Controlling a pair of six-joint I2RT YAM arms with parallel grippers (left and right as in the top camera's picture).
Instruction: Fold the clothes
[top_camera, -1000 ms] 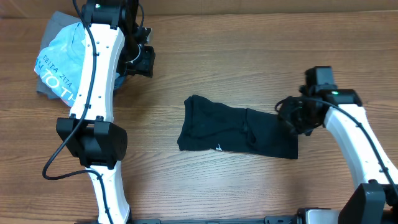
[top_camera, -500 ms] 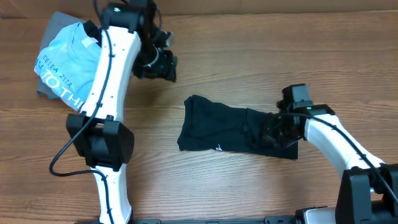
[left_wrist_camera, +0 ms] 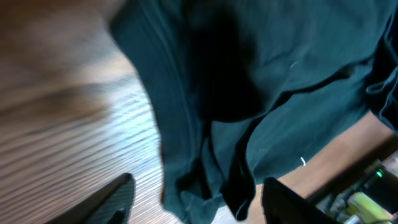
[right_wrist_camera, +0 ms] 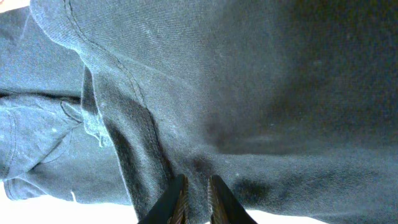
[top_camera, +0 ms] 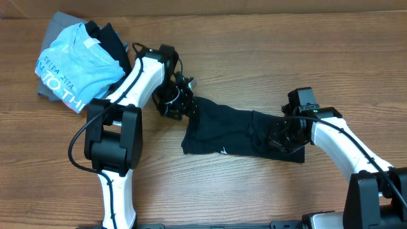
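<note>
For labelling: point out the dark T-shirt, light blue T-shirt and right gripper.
dark T-shirt [top_camera: 222, 130]: overhead view, its middle
light blue T-shirt [top_camera: 70, 63]: overhead view, printed front
right gripper [right_wrist_camera: 197, 180]: right wrist view, between fingertips

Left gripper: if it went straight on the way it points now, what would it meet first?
The dark navy T-shirt: its rumpled edge lies just ahead of the left gripper, between its open fingers; depth is hard to judge.

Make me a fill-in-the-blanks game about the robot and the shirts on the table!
1. The left pincer has its jaws ____.
2. The right pincer pinches the dark T-shirt, which has a small ____ logo.
3. The T-shirt with white lettering is light ____.
4. The table is made of ____.
Missing words: open, white, blue, wood.
</note>
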